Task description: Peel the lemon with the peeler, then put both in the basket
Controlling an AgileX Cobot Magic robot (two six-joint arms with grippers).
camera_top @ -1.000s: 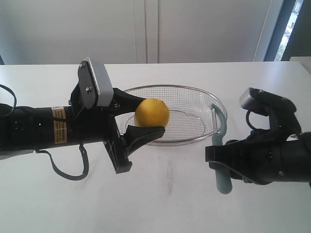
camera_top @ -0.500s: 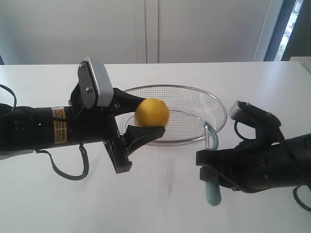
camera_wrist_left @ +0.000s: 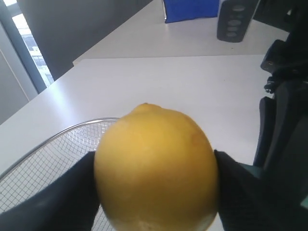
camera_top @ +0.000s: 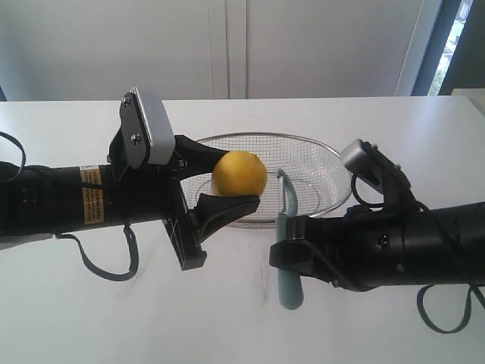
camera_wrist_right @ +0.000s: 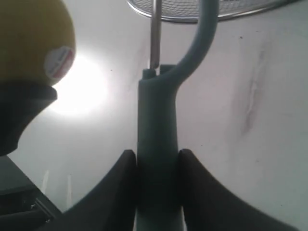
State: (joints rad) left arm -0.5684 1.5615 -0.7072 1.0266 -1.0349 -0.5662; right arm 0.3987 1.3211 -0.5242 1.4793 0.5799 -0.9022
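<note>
White table below — left jaws clamp lemon, right jaws hold peeler upright, head upward.

A: Tabletop?
B: White, faint scuffs. At the far end in left wrist view: blue block, w/ dark grey box just beside it.
A: Bkgd?
B: White wall panels, window strip at right of exterior view.

Nothing legible. Round sticker on lemon, yellow label on arm behind left gripper: print too blurred.
</note>
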